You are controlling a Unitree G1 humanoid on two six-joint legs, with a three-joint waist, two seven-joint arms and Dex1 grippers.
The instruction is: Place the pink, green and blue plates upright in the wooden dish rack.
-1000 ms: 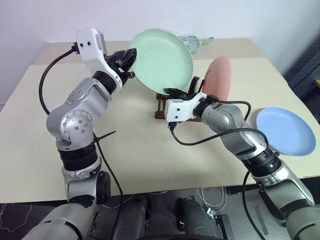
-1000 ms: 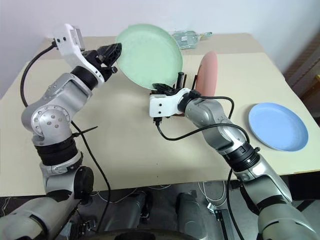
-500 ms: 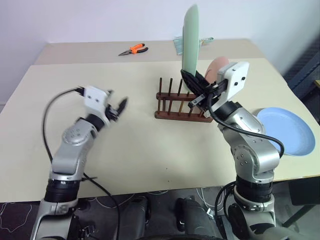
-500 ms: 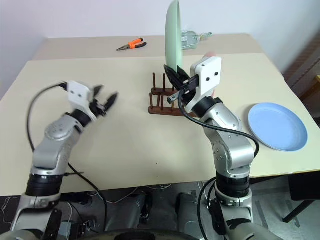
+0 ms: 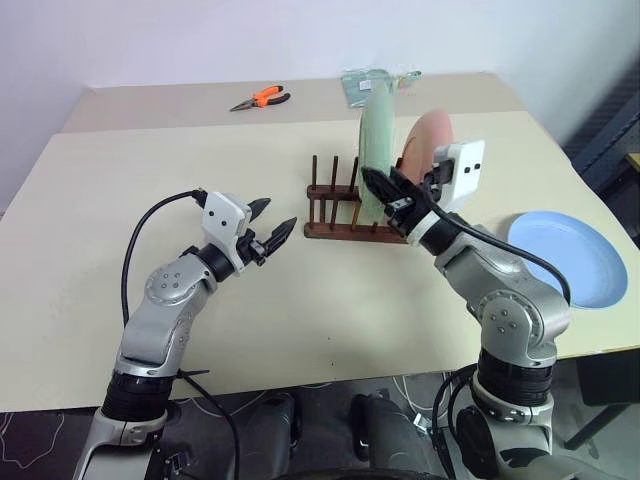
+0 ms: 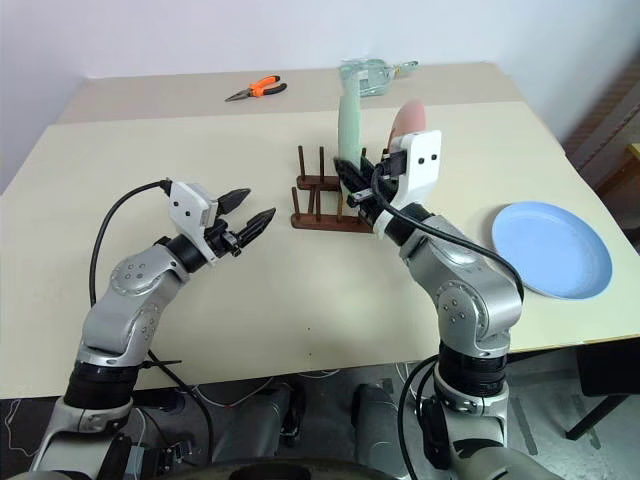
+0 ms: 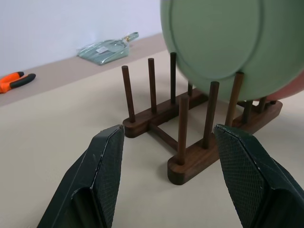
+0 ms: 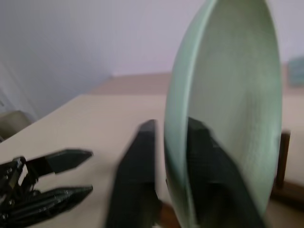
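Green plate point(image 7: 223, 45) upright in rack point(image 7: 190, 128), right jaws astride its rim, left jaws open.

The beige table point(image 5: 300, 320) carries the wooden dish rack point(image 5: 345, 228), blue plate point(image 5: 570, 262), and pliers point(image 5: 262, 98).

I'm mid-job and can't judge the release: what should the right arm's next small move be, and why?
Probably open the right gripper fully and back straight off: the green plate stands upright in the wooden dish rack, with the gripper's fingers straddling its rim.
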